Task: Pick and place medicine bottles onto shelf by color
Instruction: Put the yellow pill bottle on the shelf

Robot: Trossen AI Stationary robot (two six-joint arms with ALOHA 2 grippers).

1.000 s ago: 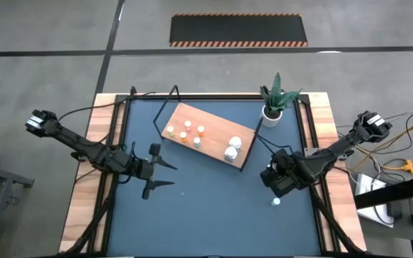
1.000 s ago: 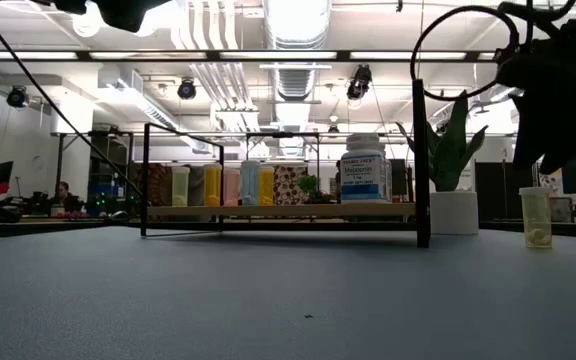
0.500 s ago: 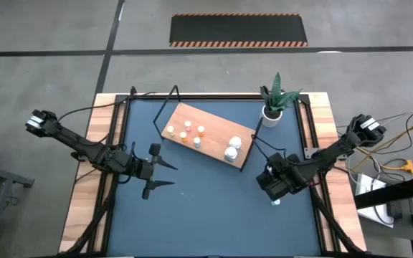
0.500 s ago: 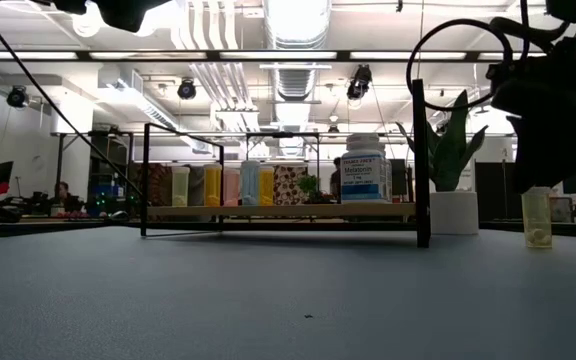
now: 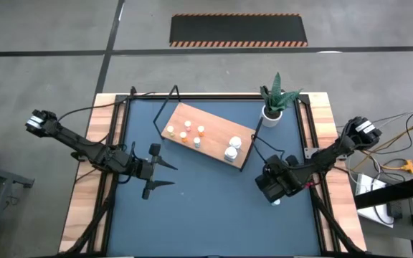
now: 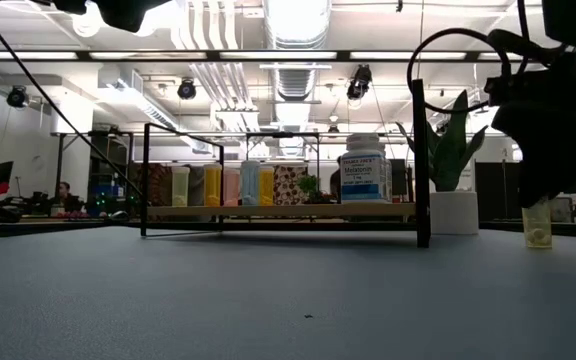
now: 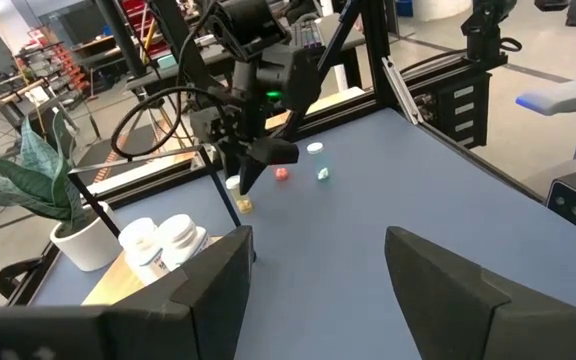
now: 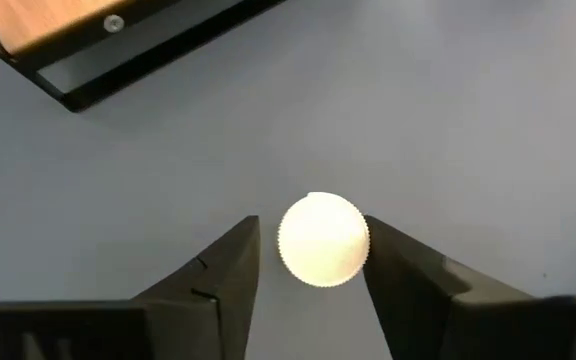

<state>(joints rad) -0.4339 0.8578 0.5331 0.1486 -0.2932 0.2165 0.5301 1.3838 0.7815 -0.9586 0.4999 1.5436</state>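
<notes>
Dark blue tabletop (image 5: 206, 208), with the shelf (image 5: 214, 123) lying askew toward the far side: light wooden board in a thin black frame. On the board, five small medicine bottles (image 5: 186, 132) clustered at its left end and two bigger white bottles (image 5: 232, 147) near its right end. White pot with a green plant (image 5: 272, 109) just beyond the shelf's right corner. Left gripper (image 5: 165, 174) hanging over the left half of the table, fingers spread wide, nothing between them. Right gripper (image 8: 313, 262) lowered onto a yellowish bottle (image 6: 537, 222) standing right of the shelf, fingers (image 8: 230, 262) close on either side of its white cap (image 8: 323, 240), narrow gaps left
</notes>
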